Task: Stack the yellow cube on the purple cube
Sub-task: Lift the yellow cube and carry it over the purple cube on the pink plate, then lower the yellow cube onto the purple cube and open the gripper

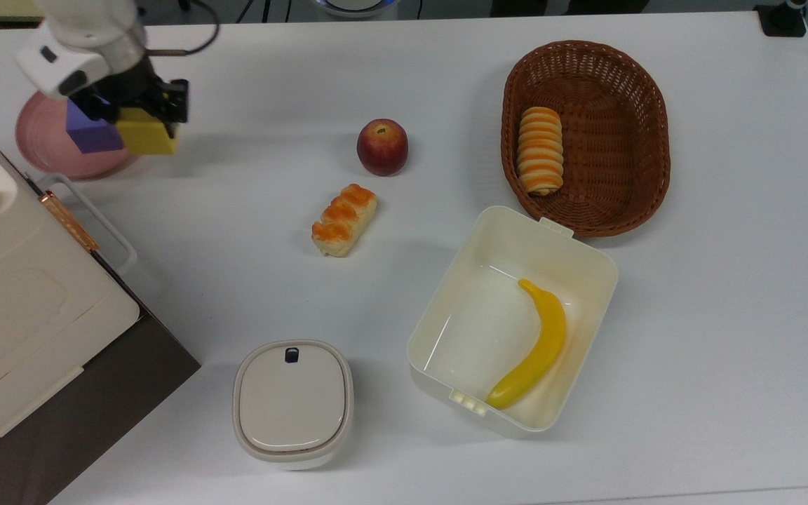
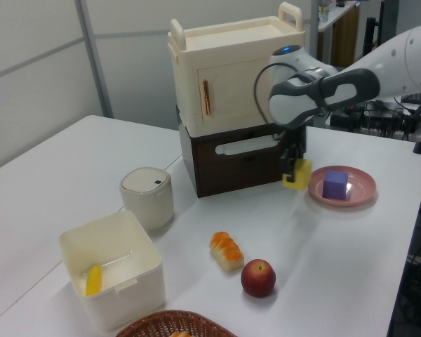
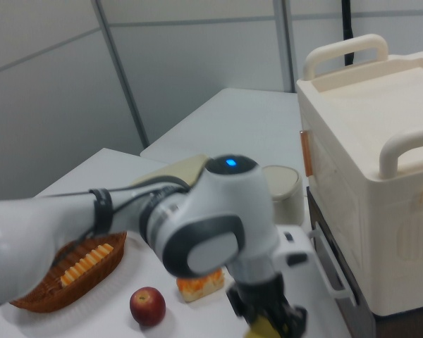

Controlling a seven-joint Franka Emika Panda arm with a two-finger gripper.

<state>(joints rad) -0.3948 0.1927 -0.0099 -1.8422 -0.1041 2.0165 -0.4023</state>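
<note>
I am holding the yellow cube (image 1: 146,137) in my gripper (image 1: 143,116). My two fingers are closed tight on its sides, and the cube hangs up in the air, off the table (image 1: 404,84).

The purple cube (image 1: 90,132) sits on the pink plate (image 1: 43,144). In the top view it is just past my gripper, on the top view's left. In the left view my yellow cube hangs at the near edge of the plate, with the purple cube (image 2: 335,184) a little farther on and lower down.

So I think I am close, but not over it yet. To do this well, I should slide a bit more until the yellow cube is right above the purple one. I should keep it high enough that it does not bump the purple cube's side and push it. I would turn my gripper so the edges line up, go down slowly, and let go only when the yellow cube rests flat.
</note>
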